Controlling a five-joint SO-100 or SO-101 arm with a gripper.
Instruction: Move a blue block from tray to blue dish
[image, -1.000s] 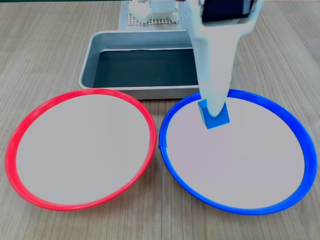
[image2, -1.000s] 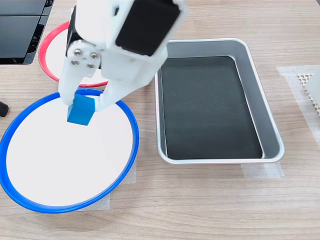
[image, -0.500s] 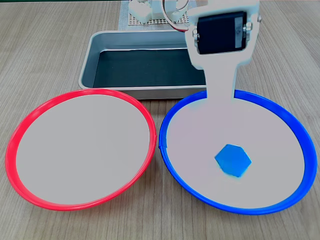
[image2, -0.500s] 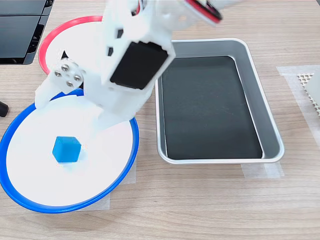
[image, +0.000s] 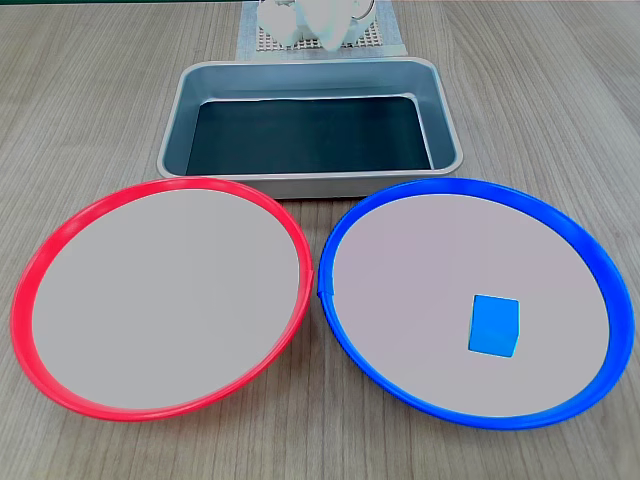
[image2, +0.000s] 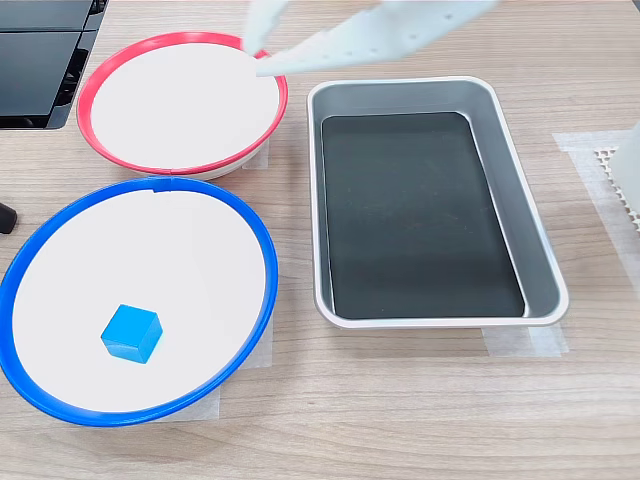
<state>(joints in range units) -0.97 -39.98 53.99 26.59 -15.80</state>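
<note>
We see the block (image: 495, 325) (image2: 131, 333) lying in the blue dish (image: 350, 215) (image2: 262, 250), toward five o'clock in the first exterior view, clear of the rim. The tray (image: 175, 110) (image2: 540, 270) holds nothing. Our gripper (image2: 262, 40) is a blur at twelve o'clock in the second exterior view; we cannot tell its state.

In the second exterior view the gripper (image2: 262, 40) is a pale motion-blurred shape at the top, its fingers too smeared to read. Directly below its tip sits the red dish (image2: 182, 102); farther below, the blue dish (image2: 262, 262) holds 1 blue block (image2: 131, 334), with the tray (image2: 530, 240) lower right.
</note>
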